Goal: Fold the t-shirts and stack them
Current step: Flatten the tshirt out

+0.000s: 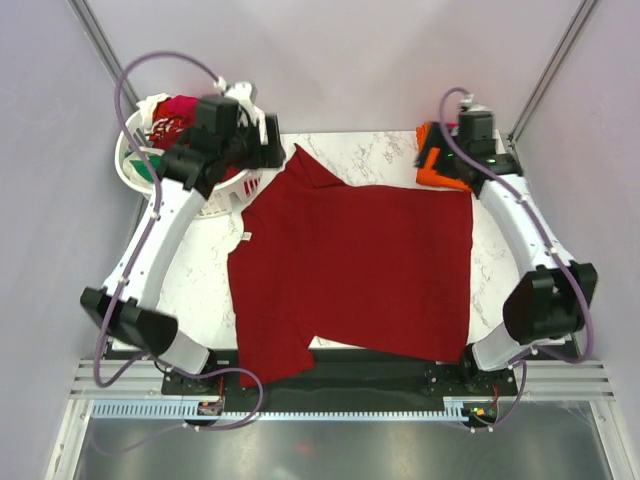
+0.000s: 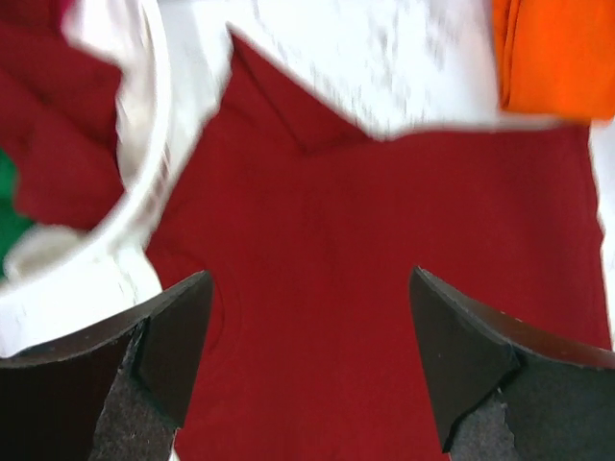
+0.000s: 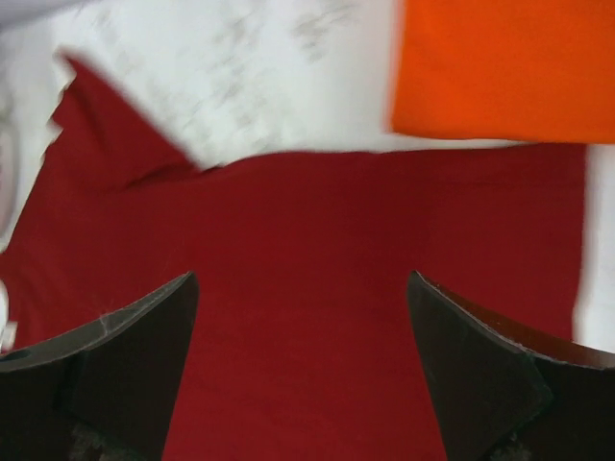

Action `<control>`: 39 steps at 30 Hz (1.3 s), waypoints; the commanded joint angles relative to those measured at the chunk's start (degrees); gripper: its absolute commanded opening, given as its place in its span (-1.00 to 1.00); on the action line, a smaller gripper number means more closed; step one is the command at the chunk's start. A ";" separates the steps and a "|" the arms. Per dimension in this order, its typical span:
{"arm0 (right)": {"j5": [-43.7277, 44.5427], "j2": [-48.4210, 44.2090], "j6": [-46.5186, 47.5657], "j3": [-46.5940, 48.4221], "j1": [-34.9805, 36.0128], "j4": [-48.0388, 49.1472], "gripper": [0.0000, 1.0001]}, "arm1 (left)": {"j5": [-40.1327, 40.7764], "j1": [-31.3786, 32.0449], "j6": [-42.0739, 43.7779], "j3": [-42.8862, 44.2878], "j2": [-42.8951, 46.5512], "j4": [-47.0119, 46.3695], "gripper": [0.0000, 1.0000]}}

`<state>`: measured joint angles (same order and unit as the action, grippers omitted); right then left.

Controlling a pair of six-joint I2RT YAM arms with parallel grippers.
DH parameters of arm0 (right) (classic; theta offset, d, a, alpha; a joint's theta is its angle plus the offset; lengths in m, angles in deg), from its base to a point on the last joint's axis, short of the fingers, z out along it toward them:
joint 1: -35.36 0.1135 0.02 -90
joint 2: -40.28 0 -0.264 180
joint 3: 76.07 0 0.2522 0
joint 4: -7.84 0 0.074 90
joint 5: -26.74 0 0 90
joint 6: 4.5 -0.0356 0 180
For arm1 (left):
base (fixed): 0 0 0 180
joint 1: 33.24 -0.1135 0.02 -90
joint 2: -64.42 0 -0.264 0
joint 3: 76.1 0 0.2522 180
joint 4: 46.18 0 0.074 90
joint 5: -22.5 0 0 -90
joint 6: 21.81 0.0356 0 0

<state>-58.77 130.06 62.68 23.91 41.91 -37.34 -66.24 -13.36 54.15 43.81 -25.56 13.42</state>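
Observation:
A dark red t-shirt (image 1: 350, 265) lies spread flat across the marble table, one sleeve pointing to the far left; its near left corner hangs over the front edge. It fills the left wrist view (image 2: 317, 221) and the right wrist view (image 3: 317, 221). A folded orange t-shirt (image 1: 438, 160) lies at the far right and shows in both wrist views (image 2: 553, 58) (image 3: 500, 67). My left gripper (image 1: 268, 140) (image 2: 309, 272) hangs open and empty above the shirt's collar side. My right gripper (image 1: 452, 152) (image 3: 302, 274) hangs open and empty above the orange shirt's edge.
A white lattice basket (image 1: 215, 195) (image 2: 144, 144) stands at the far left, under my left arm. It holds reddish cloth (image 1: 180, 108) (image 2: 58, 125), green cloth (image 1: 145, 165) (image 2: 8, 211) and some white cloth. Bare marble (image 1: 370, 150) shows behind the shirt.

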 commanded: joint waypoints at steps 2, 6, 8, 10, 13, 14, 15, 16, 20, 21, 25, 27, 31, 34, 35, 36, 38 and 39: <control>-11.62 8.82 6.64 4.19 10.84 5.67 0.91 | 0.78 0.95 -1.86 -25.73 9.18 -4.96 0.76; -10.65 18.74 8.49 14.13 17.25 6.72 0.50 | -2.73 1.04 -7.04 -41.17 19.38 -8.93 0.67; -9.68 25.51 9.99 21.05 19.02 6.46 0.31 | -4.94 1.21 -8.45 -46.87 25.94 -8.84 0.55; -6.97 32.17 12.71 25.73 21.48 6.02 0.17 | -5.39 1.21 -8.98 -50.15 30.89 -8.67 0.53; -2.48 40.61 14.12 34.44 23.77 5.40 0.11 | -4.60 1.21 -7.67 -54.99 41.52 -8.40 0.53; -0.90 42.65 14.22 38.64 24.12 5.40 0.11 | -3.47 1.21 -7.32 -57.08 45.64 -8.40 0.53; -0.28 44.67 14.30 40.77 24.91 5.40 0.07 | -2.85 1.21 -7.05 -58.15 47.85 -8.49 0.53; 0.42 48.26 14.74 44.62 25.18 5.49 0.06 | -2.40 1.21 -6.35 -59.20 49.53 -8.49 0.53; 4.38 55.67 16.15 52.54 26.76 6.02 0.02 | -2.23 1.30 -6.52 -60.80 55.95 -9.02 0.53; 6.47 56.64 16.06 53.43 26.94 6.63 -0.01 | -1.61 1.30 -6.35 -60.80 56.74 -8.41 0.53; 9.92 59.19 16.15 54.15 26.85 8.30 -0.04 | 1.56 1.83 -6.97 -61.66 60.42 -7.08 0.52; 9.05 59.81 17.11 54.06 26.85 9.01 -0.03 | 1.21 1.83 -6.18 -62.73 61.06 -8.31 0.53; 8.43 61.22 17.99 53.45 26.94 9.27 -0.04 | -0.37 1.83 -5.91 -62.20 57.99 -8.40 0.50; 7.90 61.39 18.35 51.96 26.85 9.88 -0.06 | -0.64 1.83 -5.82 -62.12 57.10 -8.40 0.49; 7.73 61.39 18.35 51.69 26.85 10.15 -0.05 | -0.64 1.83 -5.82 -62.03 57.02 -8.40 0.49; 7.55 61.39 18.17 51.42 26.94 10.41 -0.05 | -0.73 1.83 -5.82 -62.03 57.19 -8.32 0.49; 6.15 61.31 17.82 50.72 26.85 11.02 -0.06 | -0.47 1.74 -5.82 -62.12 57.54 -8.40 0.49; 5.80 61.13 17.73 50.54 27.11 11.29 -0.06 | -0.38 1.83 -5.91 -62.20 57.89 -8.40 0.49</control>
<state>-51.80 191.28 79.81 74.84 68.64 -28.99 -66.55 -11.73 48.12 -18.46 31.44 6.47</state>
